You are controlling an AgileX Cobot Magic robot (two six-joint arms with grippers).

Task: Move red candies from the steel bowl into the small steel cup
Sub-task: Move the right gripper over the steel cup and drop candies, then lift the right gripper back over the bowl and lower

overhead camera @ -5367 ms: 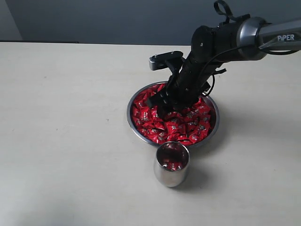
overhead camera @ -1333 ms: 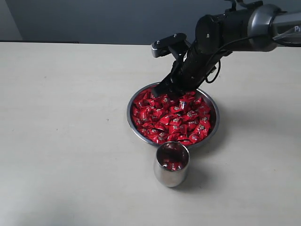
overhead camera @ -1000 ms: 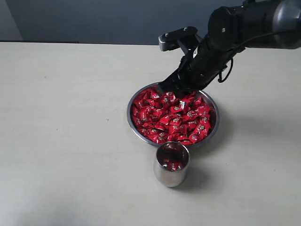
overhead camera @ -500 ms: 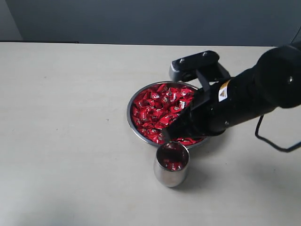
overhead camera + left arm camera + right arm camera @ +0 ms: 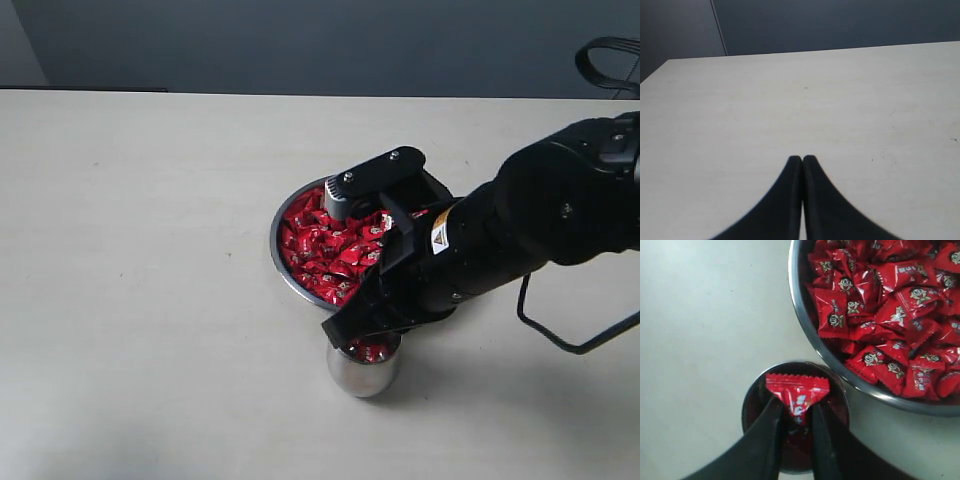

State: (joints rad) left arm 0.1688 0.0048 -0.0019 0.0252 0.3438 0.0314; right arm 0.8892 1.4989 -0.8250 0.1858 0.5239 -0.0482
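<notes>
Right wrist view has the right claw (image 5: 796,407) clamped on one red candy (image 5: 797,389), a dark finger pressed against each side of the wrapper and its crimped upper edge standing free. Directly under the claw stands the small steel cup (image 5: 751,407) on the pale counter (image 5: 700,315). Its narrow mouth rings the held candy, though I cannot tell whether the sweet is above the rim or already past it. More red shows inside the cup beneath the fingers. Just beside the claw is the steel bowl (image 5: 801,315), its rim close to the cup and its hollow heaped with red candies (image 5: 880,305), many printed with a small pale flower. From the exterior view, the right arm (image 5: 540,220) stretches across the bowl and hides part of it, with the claw tip down at the cup's mouth. Over at the left claw (image 5: 802,161), the fingers are pressed together tip to tip above bare counter.
</notes>
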